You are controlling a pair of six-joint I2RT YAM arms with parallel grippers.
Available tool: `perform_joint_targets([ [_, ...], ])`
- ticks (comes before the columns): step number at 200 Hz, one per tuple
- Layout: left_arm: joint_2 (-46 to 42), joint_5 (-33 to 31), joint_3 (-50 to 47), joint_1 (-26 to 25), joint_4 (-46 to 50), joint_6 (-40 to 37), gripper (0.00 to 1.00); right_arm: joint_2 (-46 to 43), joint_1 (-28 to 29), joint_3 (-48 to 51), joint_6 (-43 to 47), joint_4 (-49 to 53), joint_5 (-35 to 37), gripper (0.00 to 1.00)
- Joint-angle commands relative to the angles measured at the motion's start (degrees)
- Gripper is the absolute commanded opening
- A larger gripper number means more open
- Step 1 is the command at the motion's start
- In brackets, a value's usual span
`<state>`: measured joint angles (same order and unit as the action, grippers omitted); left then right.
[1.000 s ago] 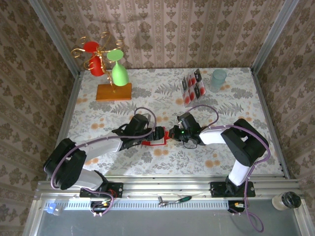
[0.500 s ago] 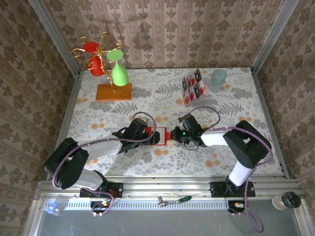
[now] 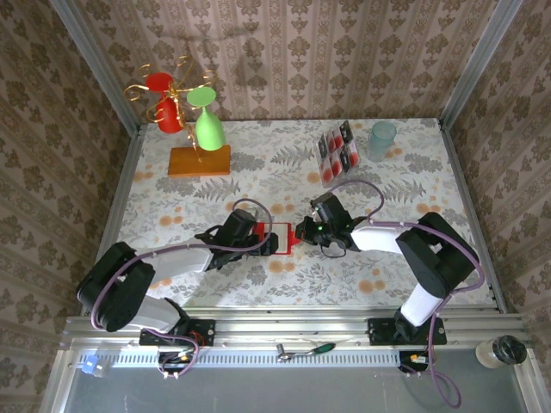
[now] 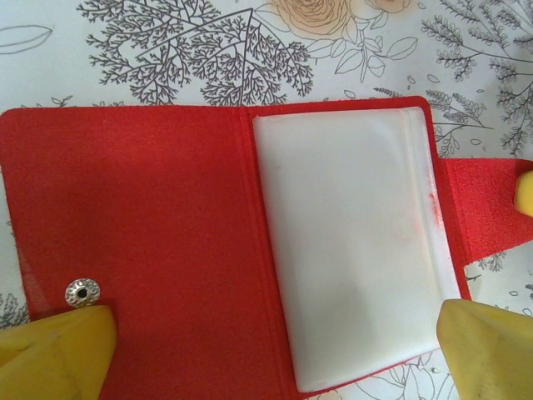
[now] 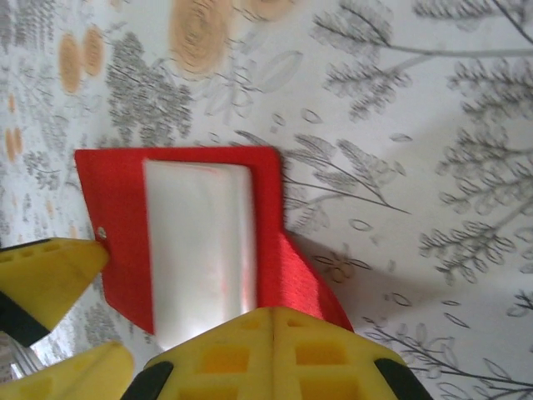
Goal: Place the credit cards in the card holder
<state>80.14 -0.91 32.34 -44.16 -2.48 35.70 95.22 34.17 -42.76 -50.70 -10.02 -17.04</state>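
Note:
The card holder (image 3: 282,238) lies open on the flowered table between both arms. In the left wrist view its red cover (image 4: 150,242) is spread flat, with the pale inner pockets (image 4: 350,242) on the right half. My left gripper (image 4: 275,367) hovers open just above it, one yellow fingertip (image 4: 50,350) over the snap corner and the other past the pockets' edge. My right gripper (image 5: 273,315) is shut on the holder's red closing tab (image 5: 304,275), lifting it slightly. The credit cards (image 3: 337,153) stand in a clear rack at the back right, away from both grippers.
A pale green cup (image 3: 382,138) stands beside the card rack. At the back left, an orange block (image 3: 200,161) carries a gold stand with red and green glasses. Patterned walls close in the table on three sides.
The left gripper has drawn back a little to the left, uncovering more of the card holder. The right gripper has risen slightly, still shut on the tab.

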Motion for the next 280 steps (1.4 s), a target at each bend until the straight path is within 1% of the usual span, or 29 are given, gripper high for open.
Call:
perform_joint_targets([
  [1,-1.74,-0.63,2.17,-0.01,1.73,-1.26,1.0,-1.79,0.28,-3.69,2.15,4.07,-0.93,0.07],
  [39,-0.98,-0.28,3.02,-0.03,2.03,-1.23,1.0,0.76,0.28,-7.9,3.24,6.05,-1.34,0.07],
  [59,-0.44,-0.37,2.32,0.02,1.81,-1.31,1.0,2.74,0.5,-9.66,3.26,6.42,-1.5,0.12],
  [74,-0.34,-0.74,1.46,0.0,1.39,-1.2,1.0,4.12,0.8,-11.1,3.24,6.79,-1.35,0.14],
  [111,-0.52,-2.46,-0.84,0.03,0.47,-0.75,1.0,8.04,1.42,-14.12,3.59,8.21,-0.98,0.14],
  [141,-0.07,-2.7,-2.1,-0.03,-0.39,-0.59,1.0,10.37,1.59,-15.7,4.03,9.29,-0.72,0.14],
  [223,1.51,-2.34,-2.25,-0.13,-1.75,-0.77,1.0,14.23,1.91,-18.05,5.3,10.99,-0.2,0.13],
  [280,2.97,-2.52,-1.67,-0.22,-2.65,-0.74,1.0,16.48,2.69,-19.2,4.53,10.05,-1.46,0.13],
])
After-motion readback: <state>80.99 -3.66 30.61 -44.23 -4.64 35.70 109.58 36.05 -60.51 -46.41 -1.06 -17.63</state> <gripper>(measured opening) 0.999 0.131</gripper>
